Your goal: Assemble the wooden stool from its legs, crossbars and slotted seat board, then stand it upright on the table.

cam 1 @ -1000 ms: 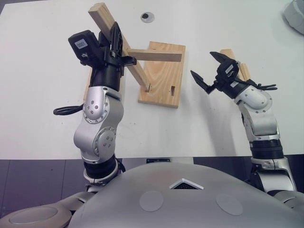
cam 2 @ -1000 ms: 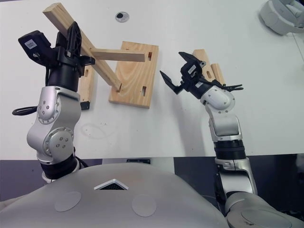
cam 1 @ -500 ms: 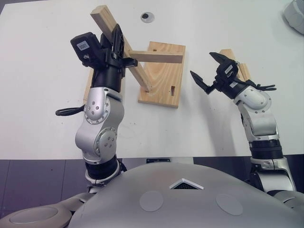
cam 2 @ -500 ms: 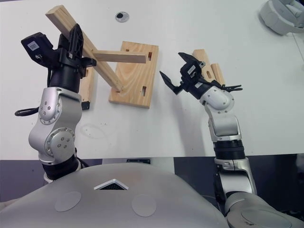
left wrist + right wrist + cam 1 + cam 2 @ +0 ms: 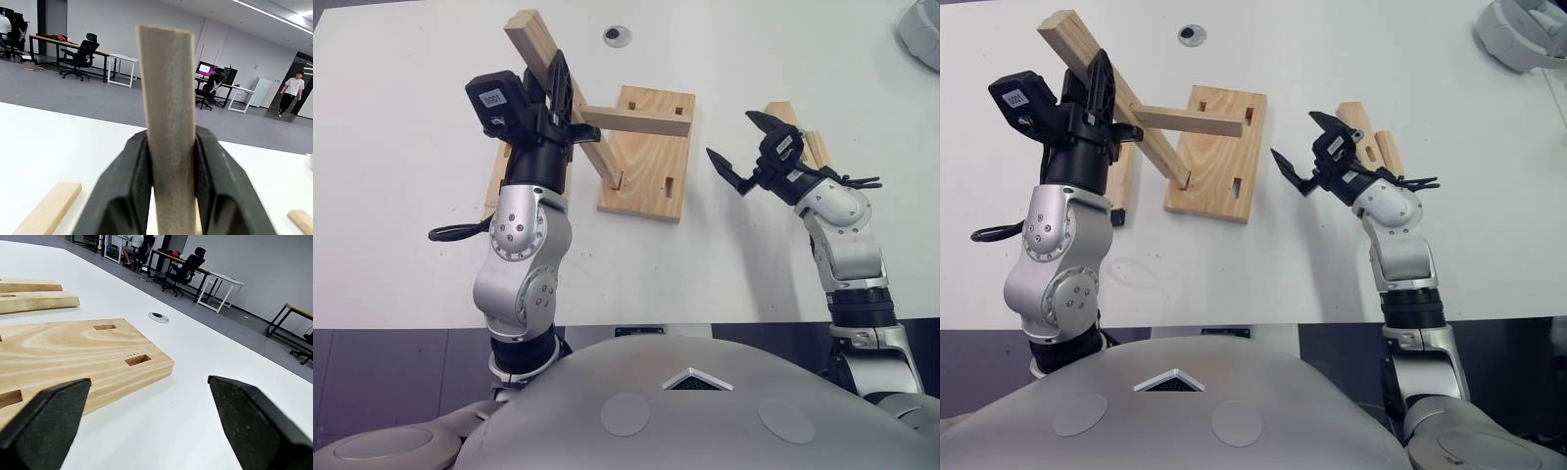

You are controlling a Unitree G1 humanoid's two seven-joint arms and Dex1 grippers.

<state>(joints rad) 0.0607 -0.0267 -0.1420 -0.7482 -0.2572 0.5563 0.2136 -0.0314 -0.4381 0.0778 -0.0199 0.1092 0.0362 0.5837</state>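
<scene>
My left gripper is shut on a long wooden leg, held tilted above the table. A crossbar juts sideways from that leg over the slotted seat board. The leg's lower end sits at the board's near left part, by a slot. In the left wrist view the leg fills the space between the jaws. My right gripper hovers open to the right of the board, nothing in it. The right wrist view has the board ahead of the open gripper.
Two more wooden pieces lie behind the right gripper. Another piece lies under the left arm. A round black grommet sits at the table's far side, and a white object at the far right corner.
My left arm has shifted slightly to the right with the leg and crossbar still held. The right arm has not moved.
</scene>
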